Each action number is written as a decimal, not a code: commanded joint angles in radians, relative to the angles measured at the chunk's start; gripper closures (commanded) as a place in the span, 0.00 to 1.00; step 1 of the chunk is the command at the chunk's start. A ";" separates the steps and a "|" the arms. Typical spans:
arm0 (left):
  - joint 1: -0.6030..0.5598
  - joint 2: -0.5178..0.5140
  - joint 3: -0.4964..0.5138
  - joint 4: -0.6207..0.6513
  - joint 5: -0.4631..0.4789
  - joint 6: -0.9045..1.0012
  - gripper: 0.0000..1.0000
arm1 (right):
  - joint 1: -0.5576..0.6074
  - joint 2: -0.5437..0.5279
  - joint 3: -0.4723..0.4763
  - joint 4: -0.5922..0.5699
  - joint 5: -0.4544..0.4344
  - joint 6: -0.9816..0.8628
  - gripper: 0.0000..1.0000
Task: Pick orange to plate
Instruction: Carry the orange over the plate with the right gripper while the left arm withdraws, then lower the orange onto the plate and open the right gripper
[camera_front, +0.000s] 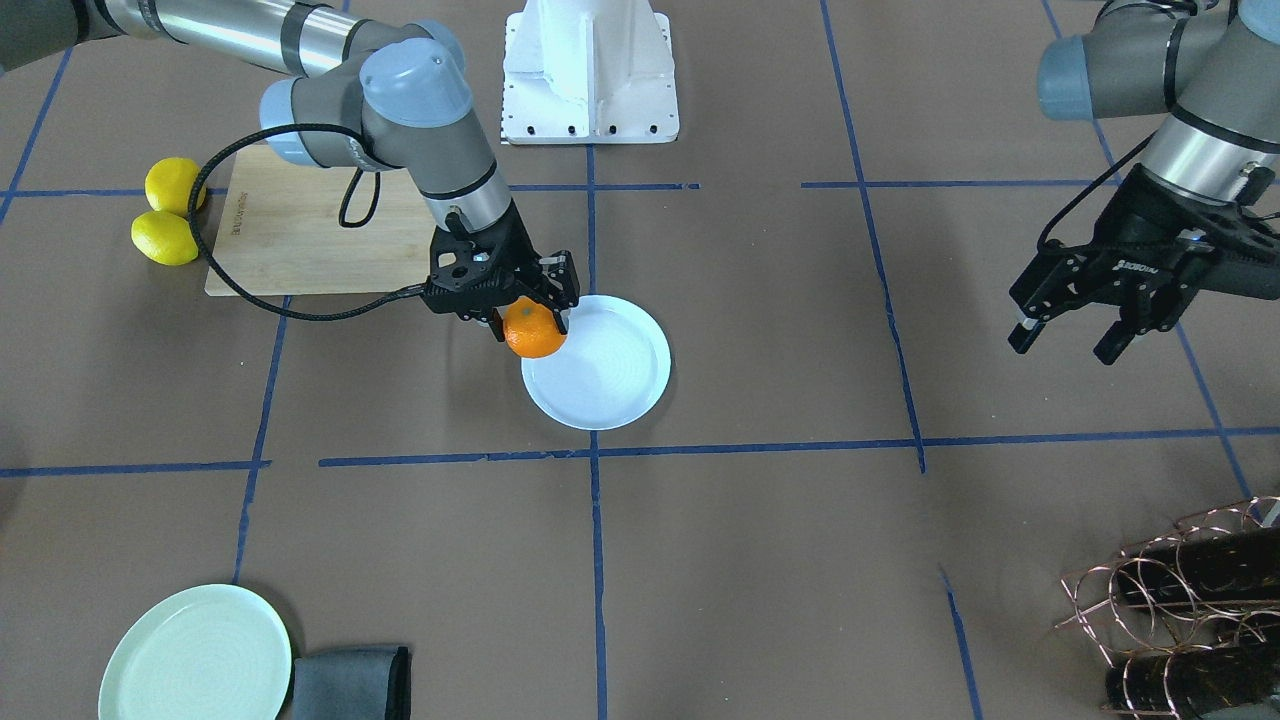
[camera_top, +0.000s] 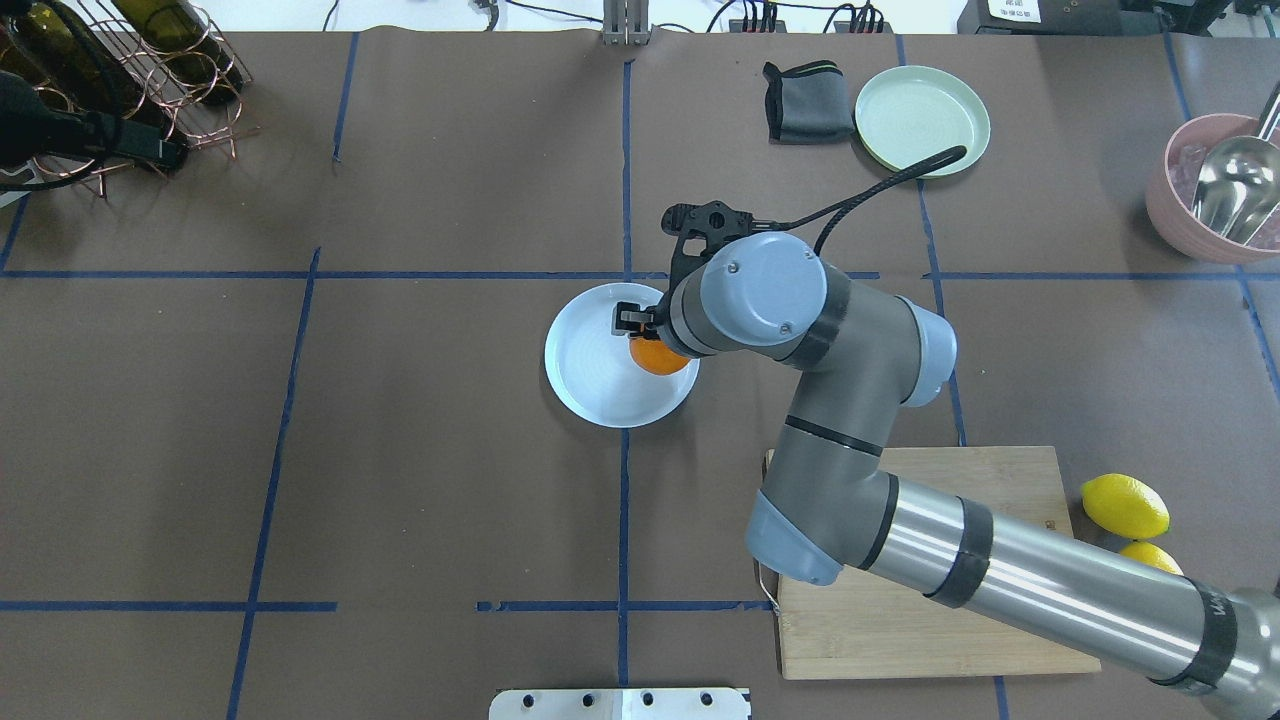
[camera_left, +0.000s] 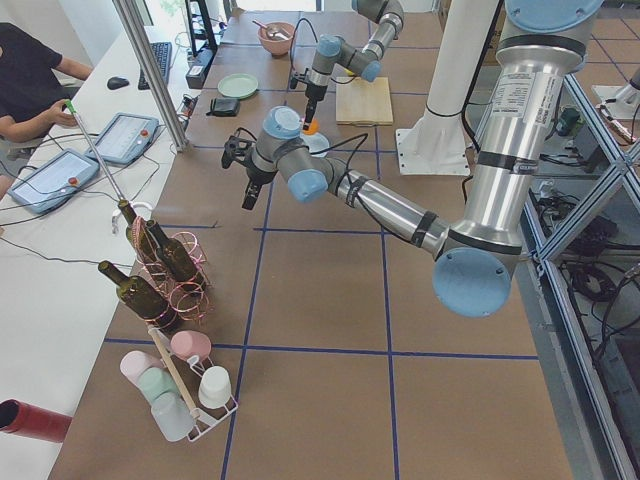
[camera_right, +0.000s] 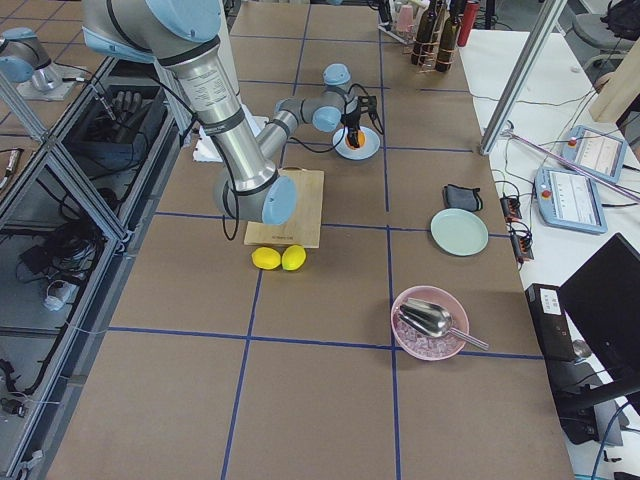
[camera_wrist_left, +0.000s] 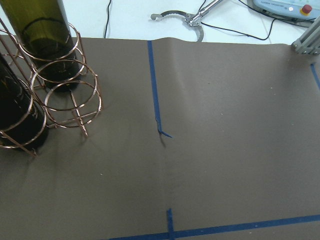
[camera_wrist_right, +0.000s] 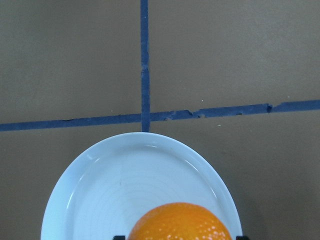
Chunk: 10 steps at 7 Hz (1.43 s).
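Note:
My right gripper (camera_front: 530, 322) is shut on the orange (camera_front: 535, 332), a small bright fruit held between its black fingers. It hangs over the near-robot side of the pale bluish-white plate (camera_front: 610, 375), at the table's middle. The right wrist view shows the orange (camera_wrist_right: 180, 222) at the bottom edge with the plate (camera_wrist_right: 125, 185) spread under it. From overhead, the orange (camera_top: 658, 357) sits inside the plate's (camera_top: 595, 385) right part, half hidden by the wrist. Whether it touches the plate I cannot tell. My left gripper (camera_front: 1065, 345) hovers open and empty, far off to the side.
Two lemons (camera_front: 170, 185) lie beside a wooden cutting board (camera_front: 300, 235). A mint-green plate (camera_front: 195, 655) and a grey cloth (camera_front: 350, 685) sit at the operators' edge. A copper wine rack (camera_front: 1180, 610) holds bottles. A pink bowl (camera_top: 1215, 185) holds a metal scoop.

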 joint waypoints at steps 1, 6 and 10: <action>-0.017 0.009 0.041 0.003 -0.003 0.050 0.00 | -0.009 0.061 -0.086 -0.001 -0.017 -0.001 1.00; -0.017 0.038 0.044 0.003 -0.012 0.050 0.00 | -0.009 0.107 -0.172 0.073 -0.018 0.011 0.01; -0.023 0.052 0.035 0.076 -0.014 0.190 0.00 | 0.033 0.117 -0.013 -0.236 0.075 -0.025 0.00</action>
